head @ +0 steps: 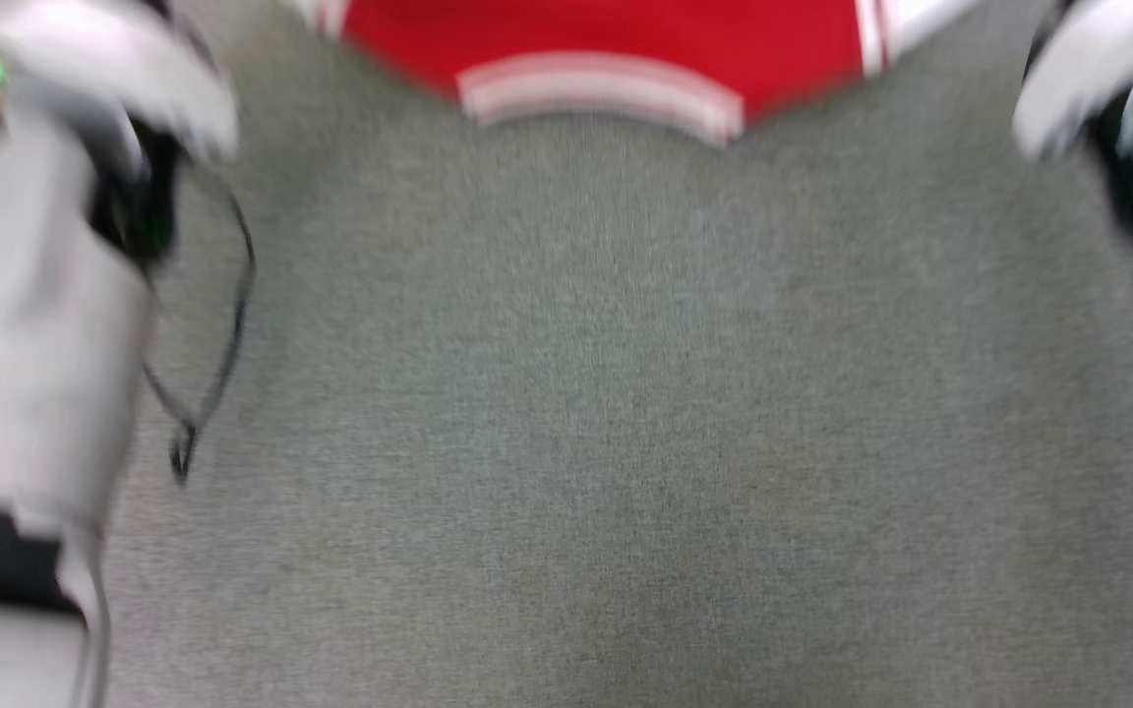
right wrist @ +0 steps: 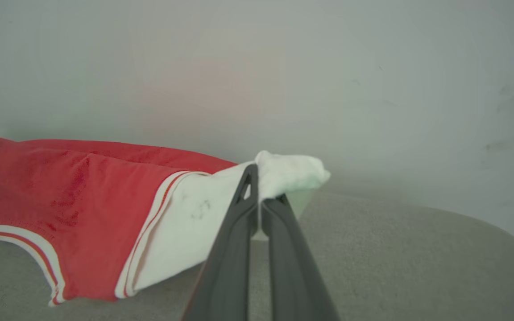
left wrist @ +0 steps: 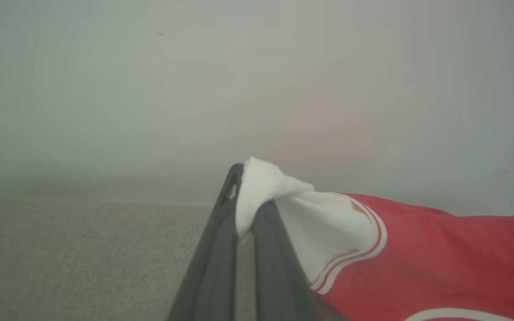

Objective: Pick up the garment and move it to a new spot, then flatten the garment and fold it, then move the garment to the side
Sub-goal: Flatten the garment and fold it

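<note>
The garment (head: 616, 39), a red jersey with a striped red-and-white collar, hangs stretched across the top of the blurred head view. In the left wrist view my left gripper (left wrist: 244, 203) is shut on a bunched white sleeve, and the red body of the garment (left wrist: 440, 258) stretches away to the right. In the right wrist view my right gripper (right wrist: 258, 200) is shut on the other white sleeve, with the garment (right wrist: 74, 196) running off to the left above the grey surface. The letters and numbers are hidden.
A grey fabric-covered table (head: 576, 442) spreads below the garment. My pale left forearm (head: 26, 324) with a loose black cable (head: 222, 344) rises at the left, my right forearm (head: 1117, 108) at the right. A plain pale wall (right wrist: 373, 89) stands behind.
</note>
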